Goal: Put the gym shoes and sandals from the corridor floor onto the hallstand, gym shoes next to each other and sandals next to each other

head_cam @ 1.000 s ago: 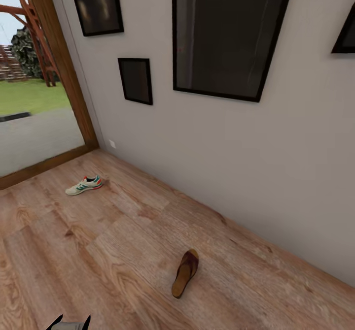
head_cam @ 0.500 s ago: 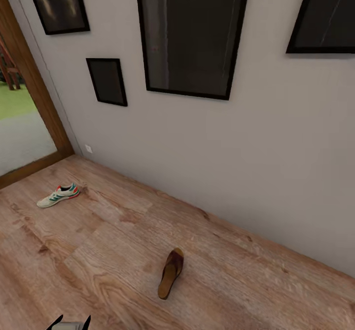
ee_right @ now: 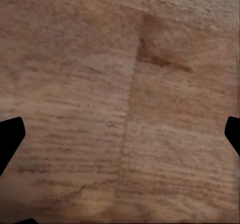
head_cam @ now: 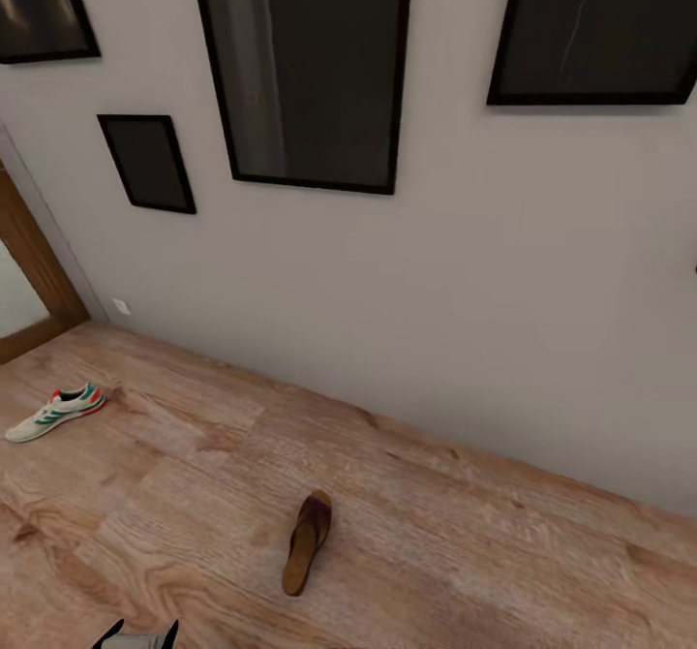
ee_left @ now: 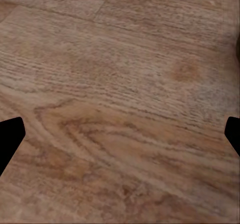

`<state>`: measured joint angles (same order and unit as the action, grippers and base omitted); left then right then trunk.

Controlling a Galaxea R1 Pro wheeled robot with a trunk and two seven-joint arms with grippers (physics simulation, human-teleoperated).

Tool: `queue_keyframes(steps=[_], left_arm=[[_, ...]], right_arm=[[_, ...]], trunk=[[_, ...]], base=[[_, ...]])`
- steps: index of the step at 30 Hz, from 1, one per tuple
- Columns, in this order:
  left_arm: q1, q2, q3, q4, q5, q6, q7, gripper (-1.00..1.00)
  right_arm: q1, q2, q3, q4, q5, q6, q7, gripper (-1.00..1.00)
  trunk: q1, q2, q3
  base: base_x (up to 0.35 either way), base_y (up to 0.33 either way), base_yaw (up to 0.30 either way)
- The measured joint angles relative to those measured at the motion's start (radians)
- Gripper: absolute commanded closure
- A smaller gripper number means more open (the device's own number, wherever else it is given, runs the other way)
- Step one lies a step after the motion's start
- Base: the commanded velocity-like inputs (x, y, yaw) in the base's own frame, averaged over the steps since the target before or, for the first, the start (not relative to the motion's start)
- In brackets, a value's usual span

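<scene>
One gym shoe (head_cam: 53, 412), white with teal and red trim, lies on the corridor floor (head_cam: 465, 552) at the far left, close to the wall. A brown sandal (head_cam: 307, 542) with a tan insole lies on the planks in the lower middle, well apart from the shoe. At the bottom edge of the head view, my left gripper (head_cam: 142, 632) shows its two dark fingertips spread, left of the sandal and short of it. In the left wrist view the left gripper (ee_left: 120, 134) is open over bare planks. My right gripper (ee_right: 120, 134) is also open over bare floor. The hallstand is out of view.
A pale wall (head_cam: 484, 320) runs diagonally behind the floor and carries several dark framed pictures (head_cam: 310, 68). A wooden door frame (head_cam: 29, 262) stands at the far left. Open floor stretches to the right of the sandal.
The whole view has swung to the right, so the shoe, sandal and door frame sit further left in the picture. The shoes themselves have not moved on the floor.
</scene>
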<state>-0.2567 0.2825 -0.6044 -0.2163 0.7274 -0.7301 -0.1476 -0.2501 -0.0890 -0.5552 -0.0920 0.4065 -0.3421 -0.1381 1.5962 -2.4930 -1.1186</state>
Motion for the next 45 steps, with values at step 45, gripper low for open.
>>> queue_keyframes(steps=[45], left_arm=[[0.0, 0.0, 0.0, 0.0, 0.0, 0.0, 0.0, -1.0]], right_arm=[[0.0, 0.0, 0.0, 0.0, 0.0, 0.0, 0.0, -1.0]], trunk=[[0.0, 0.0, 0.0]], base=[[0.0, 0.0, -0.255]])
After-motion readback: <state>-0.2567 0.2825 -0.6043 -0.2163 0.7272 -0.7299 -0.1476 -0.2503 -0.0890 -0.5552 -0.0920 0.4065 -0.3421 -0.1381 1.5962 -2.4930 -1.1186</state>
